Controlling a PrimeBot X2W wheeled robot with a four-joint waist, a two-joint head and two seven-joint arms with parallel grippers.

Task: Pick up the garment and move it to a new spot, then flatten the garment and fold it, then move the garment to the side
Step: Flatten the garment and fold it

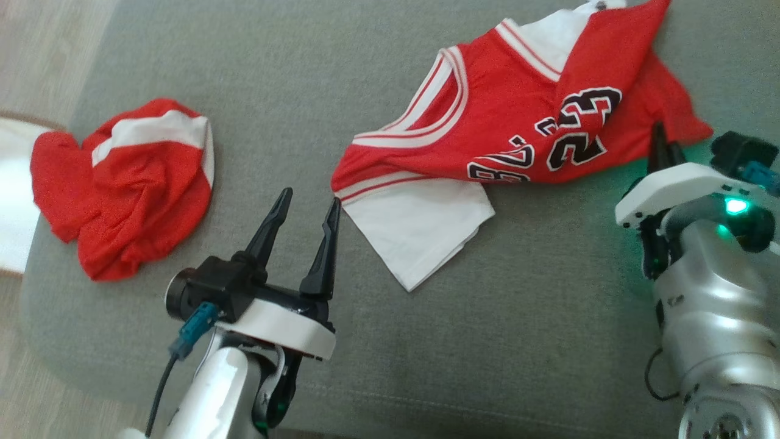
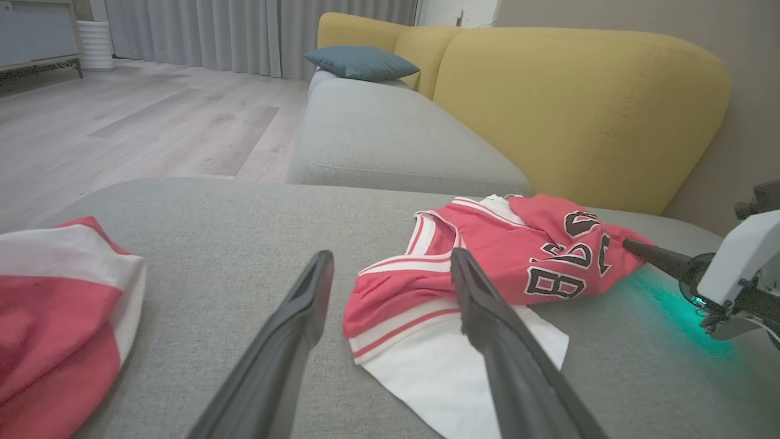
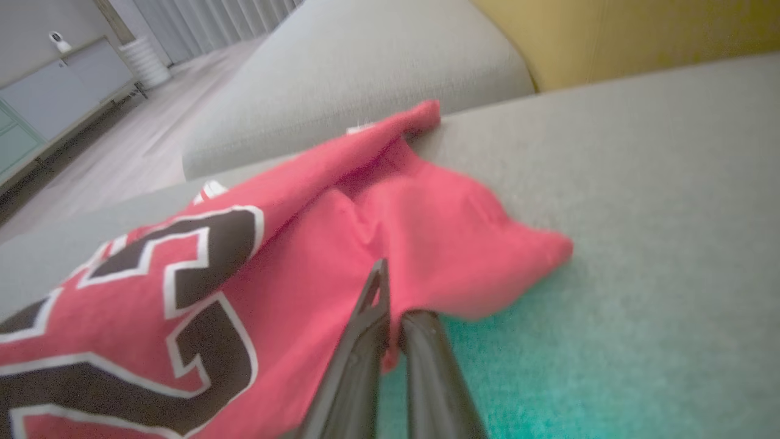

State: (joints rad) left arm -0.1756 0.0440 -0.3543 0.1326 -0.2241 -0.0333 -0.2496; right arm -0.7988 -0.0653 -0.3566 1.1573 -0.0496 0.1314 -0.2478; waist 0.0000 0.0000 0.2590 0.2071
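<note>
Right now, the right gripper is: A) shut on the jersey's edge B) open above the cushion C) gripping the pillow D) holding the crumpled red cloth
A: the right gripper is closed, with an edge of the jersey pinched between its fingers.

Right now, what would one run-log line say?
phase: grasp | right end effector: shut on jersey edge | left end effector: open, empty | jersey: crumpled on grey cushion

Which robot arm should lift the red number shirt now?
Right. The right gripper is shut on the jersey at its red edge; the left gripper is open near its white part, holding nothing.
</note>
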